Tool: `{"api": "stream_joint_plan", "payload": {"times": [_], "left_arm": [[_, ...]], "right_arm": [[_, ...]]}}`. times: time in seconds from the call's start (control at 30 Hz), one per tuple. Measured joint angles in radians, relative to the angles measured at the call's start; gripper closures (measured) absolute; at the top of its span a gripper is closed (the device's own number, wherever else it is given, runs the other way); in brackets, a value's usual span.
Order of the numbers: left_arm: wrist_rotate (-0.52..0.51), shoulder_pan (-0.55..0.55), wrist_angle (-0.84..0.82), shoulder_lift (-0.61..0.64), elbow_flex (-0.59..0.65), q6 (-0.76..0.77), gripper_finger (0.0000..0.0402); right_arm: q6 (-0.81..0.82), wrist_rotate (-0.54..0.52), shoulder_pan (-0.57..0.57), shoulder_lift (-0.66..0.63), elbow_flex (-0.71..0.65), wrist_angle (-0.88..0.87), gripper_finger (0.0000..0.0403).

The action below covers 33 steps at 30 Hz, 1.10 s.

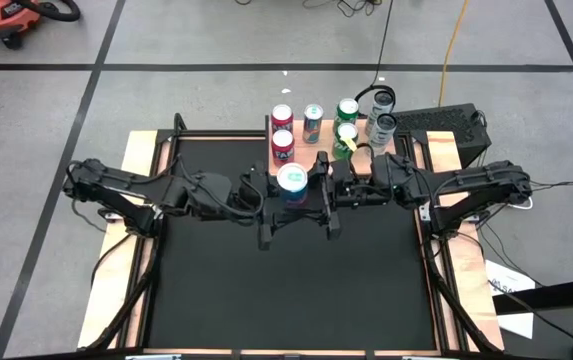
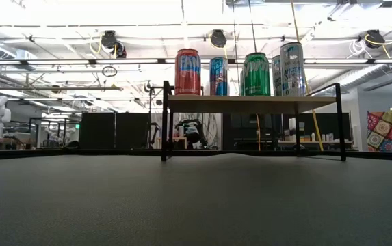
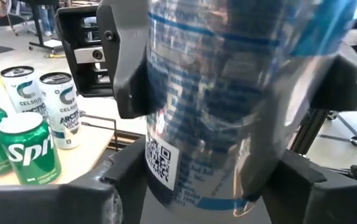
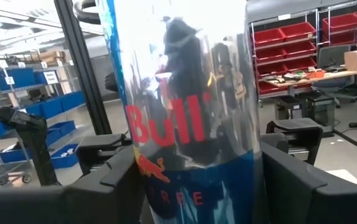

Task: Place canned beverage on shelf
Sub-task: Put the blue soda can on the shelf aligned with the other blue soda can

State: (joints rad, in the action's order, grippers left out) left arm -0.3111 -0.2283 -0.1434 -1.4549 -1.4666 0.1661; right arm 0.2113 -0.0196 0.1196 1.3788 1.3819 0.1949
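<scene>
- Silver-blue Red Bull beverage can [image 1: 292, 179]: upright, raised over the black worktop [image 1: 286, 290], just near of the shelf.
- Left tool [image 1: 278, 190], right tool [image 1: 316, 188]: both clasp this can.
- Wood-topped, black-legged shelf [image 2: 250, 102]: carries several cans; this one not yet placed.

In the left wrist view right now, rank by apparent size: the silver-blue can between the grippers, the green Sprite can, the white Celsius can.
1. Silver-blue can: fills most of the frame, but it sits right at the camera, so this is nearness.
2. and 3. Green Sprite can and white Celsius can on the shelf: in that order, the Sprite can looks larger.
</scene>
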Motion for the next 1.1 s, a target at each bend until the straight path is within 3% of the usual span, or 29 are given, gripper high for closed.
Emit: {"api": "stream_joint_plan", "payload": {"times": [0.4,0.77,1.1], "left_arm": [[0.001,0.001,-0.037,0.008,0.000,-0.014,0.0169],[-0.101,0.002,-0.279,0.008,0.003,0.052,0.0170],[-0.029,0.022,-0.373,0.005,0.004,0.063,0.0171]], "right_arm": [[0.009,0.021,0.000,0.005,0.001,-0.028,0.0164],[0.015,-0.092,-0.002,-0.069,0.001,-0.211,0.0086],[-0.008,-0.101,-0.011,-0.067,0.047,-0.317,0.0084]]}}
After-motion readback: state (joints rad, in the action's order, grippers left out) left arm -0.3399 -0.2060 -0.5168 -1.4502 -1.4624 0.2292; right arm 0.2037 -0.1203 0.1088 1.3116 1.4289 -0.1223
